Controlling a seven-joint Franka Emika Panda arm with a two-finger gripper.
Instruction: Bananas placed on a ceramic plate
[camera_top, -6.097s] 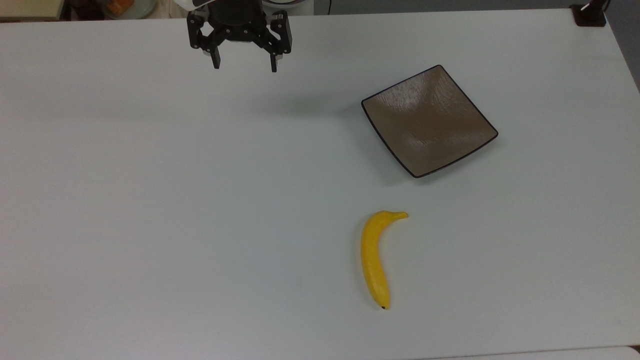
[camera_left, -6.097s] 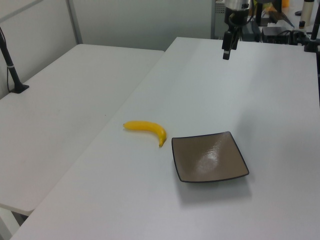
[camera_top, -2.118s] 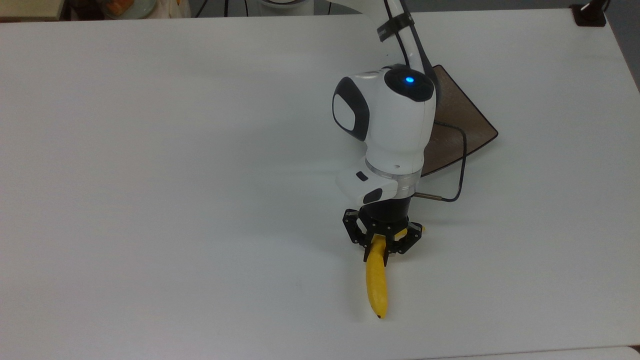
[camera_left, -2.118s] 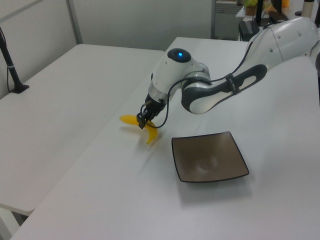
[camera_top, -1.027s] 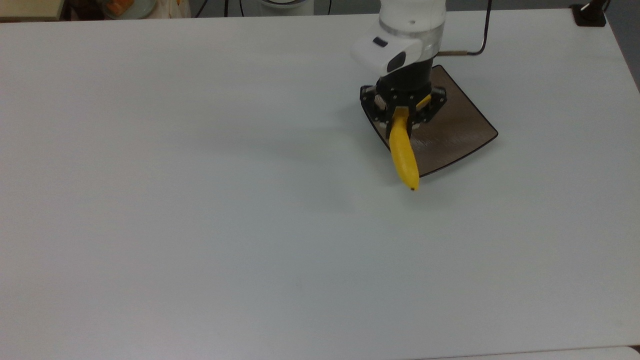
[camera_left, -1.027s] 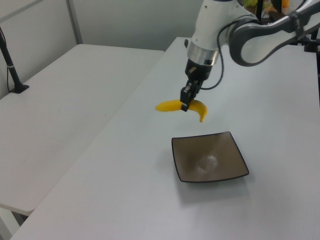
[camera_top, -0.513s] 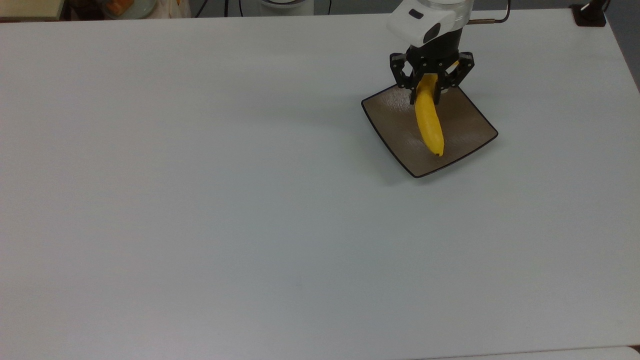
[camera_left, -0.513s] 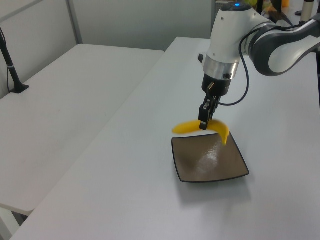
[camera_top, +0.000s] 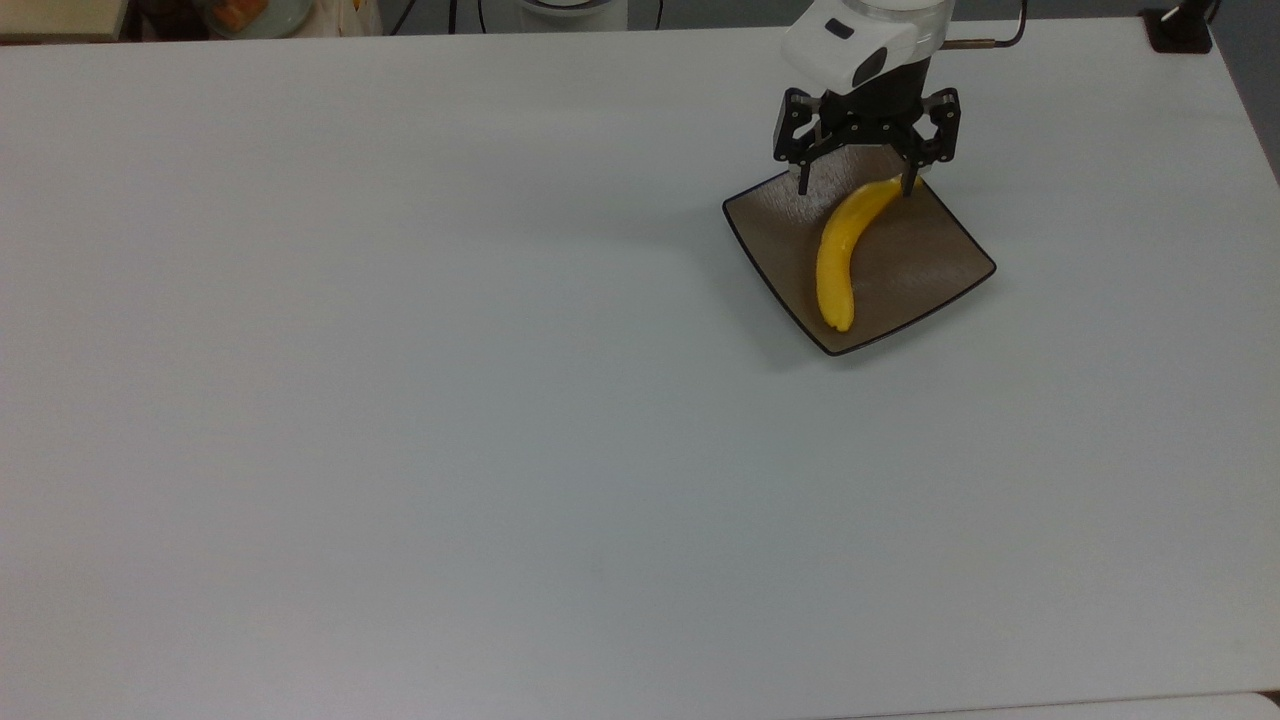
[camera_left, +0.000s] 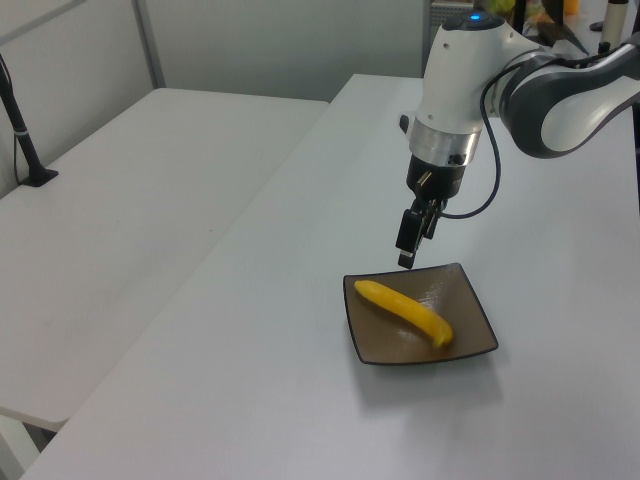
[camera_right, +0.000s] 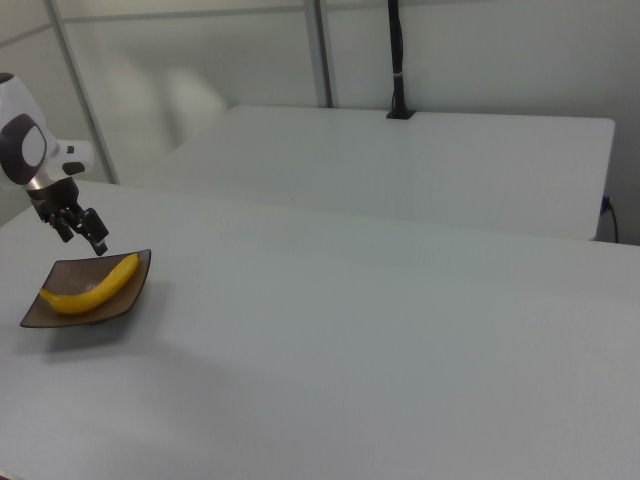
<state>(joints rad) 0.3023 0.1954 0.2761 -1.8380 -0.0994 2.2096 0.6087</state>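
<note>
Banana (camera_top: 838, 255) now released onto plate (camera_top: 940, 250); jaws apart above it.

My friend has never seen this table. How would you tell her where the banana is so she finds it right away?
Start with the big white table and look toward the top view's upper right, where a square brown plate sits below the robot's open black gripper. The banana lies on that plate. It is the only bright yellow, curved thing there.
</note>
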